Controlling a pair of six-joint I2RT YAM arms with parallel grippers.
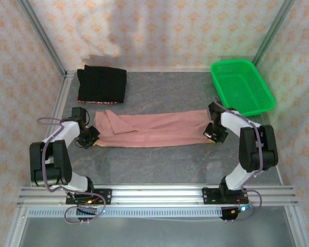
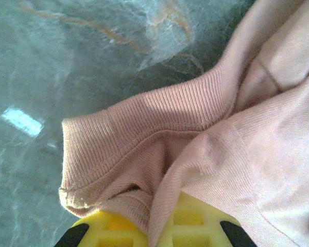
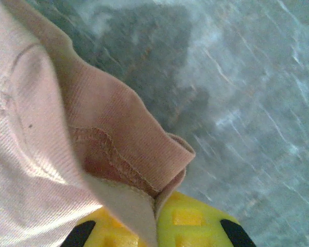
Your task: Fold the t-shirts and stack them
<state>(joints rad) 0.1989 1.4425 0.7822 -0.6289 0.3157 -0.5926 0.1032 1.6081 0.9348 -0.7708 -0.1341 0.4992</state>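
Basket [image 1: 242, 85] near pink shirt's [image 1: 154, 129] right end

Ribbed matt cloth shirt [image 2: 206, 134] on glossy table [image 2: 67, 62]

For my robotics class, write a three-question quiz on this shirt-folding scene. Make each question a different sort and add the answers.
1. True or false: the black shirt lies folded at the far left of the table.
2. How does the pink shirt lie? A) bunched in a heap B) stretched in a long band between the arms C) on top of the black shirt
3. What do the left gripper and right gripper each grip?
Key: 1 true; 2 B; 3 an end of the pink shirt.
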